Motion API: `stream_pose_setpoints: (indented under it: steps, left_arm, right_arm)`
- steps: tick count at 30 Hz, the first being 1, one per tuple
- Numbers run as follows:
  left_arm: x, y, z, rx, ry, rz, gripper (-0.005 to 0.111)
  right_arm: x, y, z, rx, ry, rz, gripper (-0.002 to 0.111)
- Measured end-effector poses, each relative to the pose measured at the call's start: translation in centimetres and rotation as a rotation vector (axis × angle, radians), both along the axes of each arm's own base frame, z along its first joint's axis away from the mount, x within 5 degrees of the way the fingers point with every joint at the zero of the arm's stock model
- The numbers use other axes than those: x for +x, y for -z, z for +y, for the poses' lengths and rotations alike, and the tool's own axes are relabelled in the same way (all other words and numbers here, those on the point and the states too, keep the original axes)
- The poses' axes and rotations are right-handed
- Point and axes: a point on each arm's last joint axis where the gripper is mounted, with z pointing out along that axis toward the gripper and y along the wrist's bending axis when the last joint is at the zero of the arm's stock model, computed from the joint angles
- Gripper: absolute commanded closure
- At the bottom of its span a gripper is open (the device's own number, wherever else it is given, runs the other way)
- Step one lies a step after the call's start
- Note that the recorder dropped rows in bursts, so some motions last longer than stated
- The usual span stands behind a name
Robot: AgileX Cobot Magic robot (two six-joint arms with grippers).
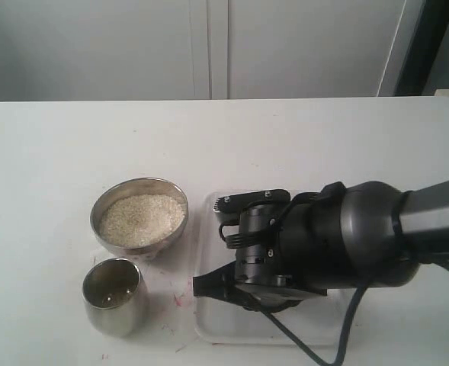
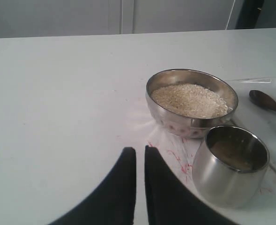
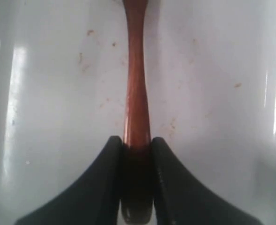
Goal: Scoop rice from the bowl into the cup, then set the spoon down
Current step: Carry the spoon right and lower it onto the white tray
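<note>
Right wrist view — unlike exterior — shows hand (image 3: 137,140) gripping spoon (image 3: 136,84).

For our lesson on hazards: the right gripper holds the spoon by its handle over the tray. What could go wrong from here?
1. The right gripper pinches the spoon near the end of its slim handle, so it may twist or slip once loaded.
2. The rice fills much of the bowl; digging in could push grains over the rim.
3. The cup is narrow and close to the bowl, so the spoon might bump it or spill beside it.
</note>
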Motion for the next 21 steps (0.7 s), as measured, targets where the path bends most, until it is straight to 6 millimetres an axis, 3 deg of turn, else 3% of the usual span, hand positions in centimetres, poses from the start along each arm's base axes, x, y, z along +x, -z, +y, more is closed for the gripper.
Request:
stream_pose_setpoints:
  steps: [21]
  left_arm:
    - [0.00,0.00,0.00,0.000,0.000,0.000,0.092]
  right_arm:
    - [-0.04,0.01,-0.12,-0.007,0.016,0.003,0.108]
